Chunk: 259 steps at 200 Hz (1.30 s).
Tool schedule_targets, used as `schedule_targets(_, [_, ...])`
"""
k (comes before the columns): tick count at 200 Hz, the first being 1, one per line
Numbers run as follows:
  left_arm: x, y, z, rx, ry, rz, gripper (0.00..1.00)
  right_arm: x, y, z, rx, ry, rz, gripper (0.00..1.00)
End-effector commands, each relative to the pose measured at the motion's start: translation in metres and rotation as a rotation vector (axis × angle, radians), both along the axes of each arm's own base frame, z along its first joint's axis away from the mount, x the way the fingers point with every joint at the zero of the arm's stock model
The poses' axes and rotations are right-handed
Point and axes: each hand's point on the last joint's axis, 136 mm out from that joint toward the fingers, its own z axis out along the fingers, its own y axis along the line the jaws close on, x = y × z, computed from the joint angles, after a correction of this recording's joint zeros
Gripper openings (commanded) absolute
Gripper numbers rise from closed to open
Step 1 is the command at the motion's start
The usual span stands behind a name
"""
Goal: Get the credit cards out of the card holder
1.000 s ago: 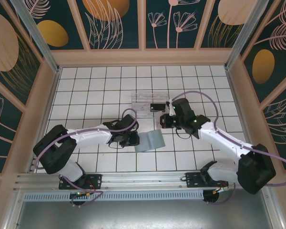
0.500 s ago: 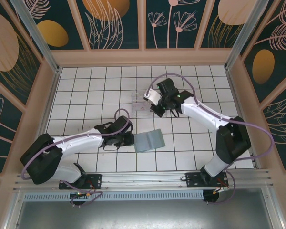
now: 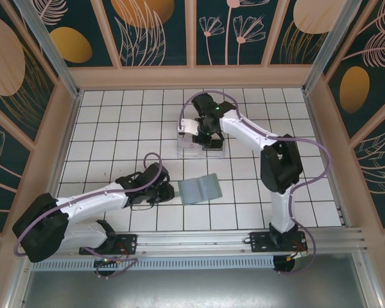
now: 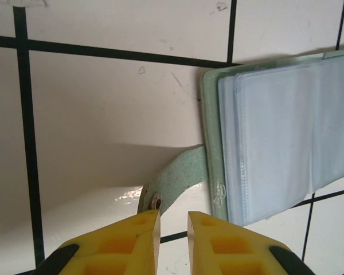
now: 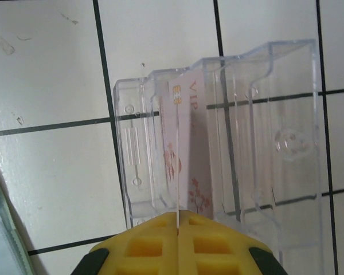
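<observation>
the left gripper (image 4: 173, 220) sits low over the tiled table (image 4: 103, 103). its yellow fingertips stand a narrow gap apart with nothing between them. the snap tab (image 4: 172, 180) ends just beside 1 fingertip. the card holder (image 4: 275, 137) lies open and flat just beyond, its blue-grey pockets facing up.

farther off, the right gripper (image 5: 176, 220) is closed tight on 1 pinkish-white card (image 5: 186, 154), held edge-on, and the card stands inside a slot of the clear tray (image 5: 275, 114).

1 second ago the right gripper hung just right of the card holder; it has since swung out to the tray. the left gripper has drawn back slightly to the left. the card holder lies where it lay before.
</observation>
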Motion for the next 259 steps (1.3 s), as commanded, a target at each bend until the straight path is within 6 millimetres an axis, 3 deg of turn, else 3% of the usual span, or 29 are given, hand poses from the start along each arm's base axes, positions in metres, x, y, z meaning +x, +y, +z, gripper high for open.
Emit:
schedule_targets(1, [0.002, 0.002, 0.002, -0.019, -0.007, 0.031, 0.21, -0.01, 0.007, -0.004, -0.05, 0.026, 0.08, 0.0])
schedule_targets(56, [0.002, 0.009, 0.008, -0.019, -0.023, 0.048, 0.21, 0.001, 0.013, -0.022, -0.127, 0.015, 0.094, 0.0])
schedule_targets(108, [0.001, 0.013, 0.009, -0.025, -0.028, 0.064, 0.21, -0.005, 0.018, -0.031, -0.166, 0.031, 0.125, 0.0])
schedule_targets(137, [0.001, 0.014, 0.01, -0.027, -0.031, 0.065, 0.22, -0.005, 0.02, -0.032, -0.163, 0.03, 0.125, 0.12])
schedule_targets(175, [0.001, 0.012, 0.013, -0.038, -0.038, 0.059, 0.22, 0.005, 0.028, -0.01, -0.136, -0.045, 0.113, 0.23])
schedule_targets(200, [0.002, 0.011, 0.013, -0.035, -0.038, 0.057, 0.22, 0.014, 0.031, 0.006, -0.123, -0.129, 0.109, 0.24])
schedule_targets(238, [0.001, 0.011, 0.012, -0.035, -0.033, 0.056, 0.22, 0.03, 0.024, 0.014, -0.144, -0.26, 0.074, 0.24])
schedule_targets(259, [0.002, 0.012, 0.012, -0.034, -0.037, 0.06, 0.22, 0.024, 0.026, 0.019, -0.119, -0.264, 0.079, 0.24])
